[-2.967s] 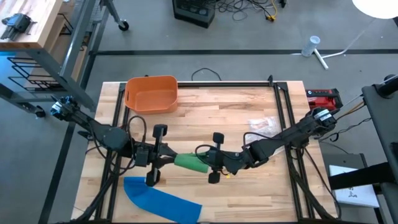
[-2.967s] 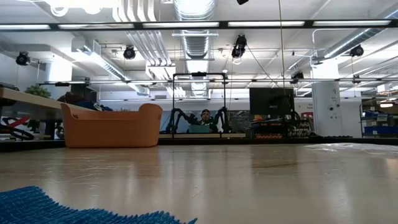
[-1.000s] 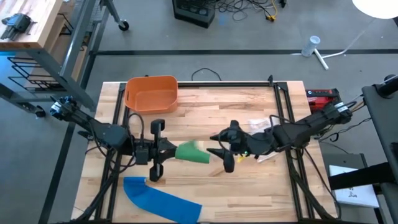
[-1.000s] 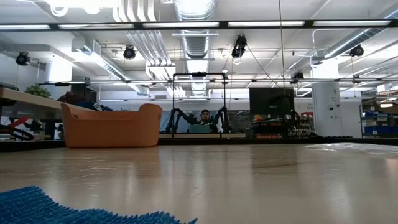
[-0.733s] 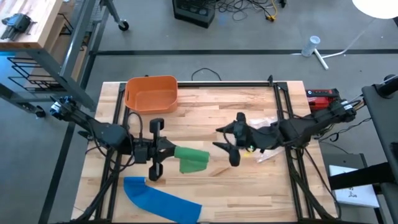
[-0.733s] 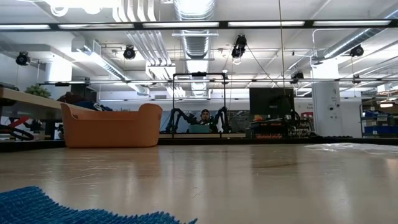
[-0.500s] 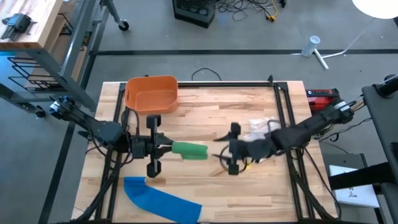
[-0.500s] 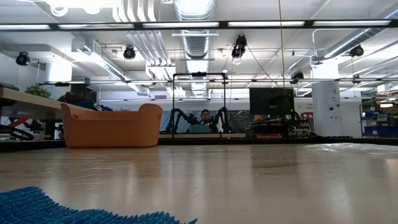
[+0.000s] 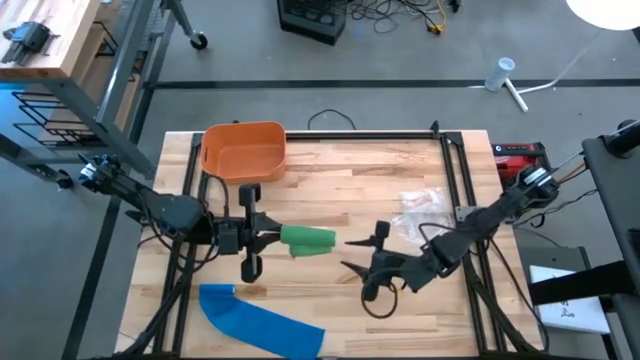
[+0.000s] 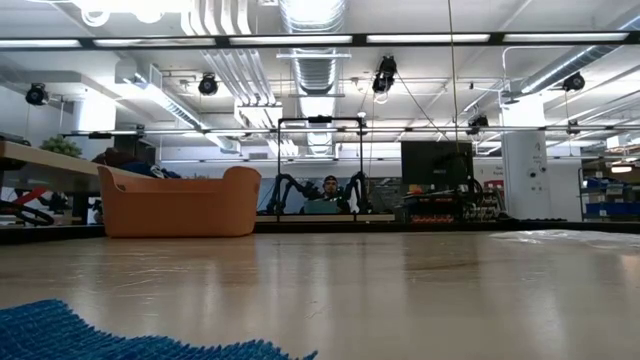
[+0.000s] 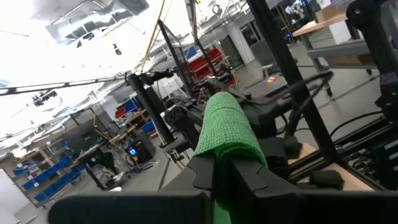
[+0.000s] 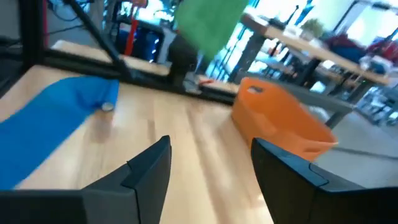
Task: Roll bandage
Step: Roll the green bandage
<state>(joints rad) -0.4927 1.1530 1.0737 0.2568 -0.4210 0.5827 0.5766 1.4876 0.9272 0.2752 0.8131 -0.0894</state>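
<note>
Now the left hand (image 9: 268, 239) squeezes one end of the green bandage roll (image 9: 308, 240) above the desk (image 9: 340, 200). Nearby, the right hand (image 9: 362, 262) is open and holds nothing.

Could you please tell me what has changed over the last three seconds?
The right pincer let go of the green bandage, opened, and drew back toward the table's front right. The left pincer stays shut on the bandage, holding it off the table. Orange bin and blue cloth have not moved.
</note>
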